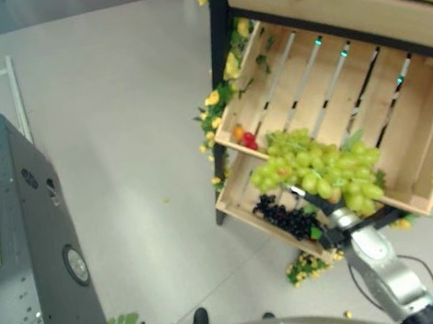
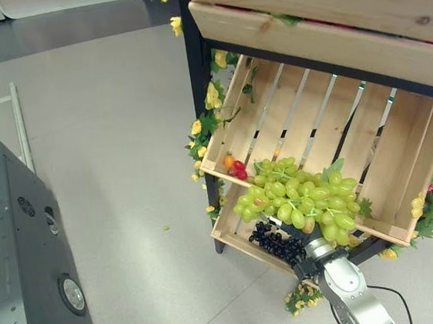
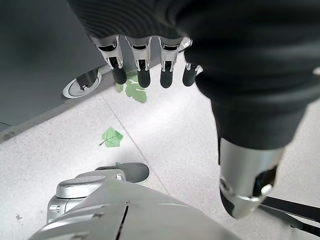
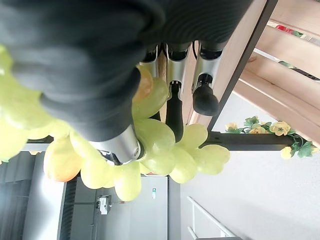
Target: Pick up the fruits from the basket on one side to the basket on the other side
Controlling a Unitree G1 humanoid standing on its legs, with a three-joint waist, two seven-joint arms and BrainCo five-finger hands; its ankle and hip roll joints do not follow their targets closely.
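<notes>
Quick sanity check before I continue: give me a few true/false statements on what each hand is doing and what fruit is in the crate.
1. The right hand is closed on the green grapes. True.
2. The left hand holds the dark grapes. False: it holds nothing, its fingers hang relaxed over the floor; the dark grapes lie in a separate, lower crate.
3. The green grapes sit at the crate's front rail, above the dark grapes. True.
4. The crate is on a table. False: it sits tilted in a black frame on the floor.
5. Small red and orange fruit lies at the crate's left corner. True.
</notes>
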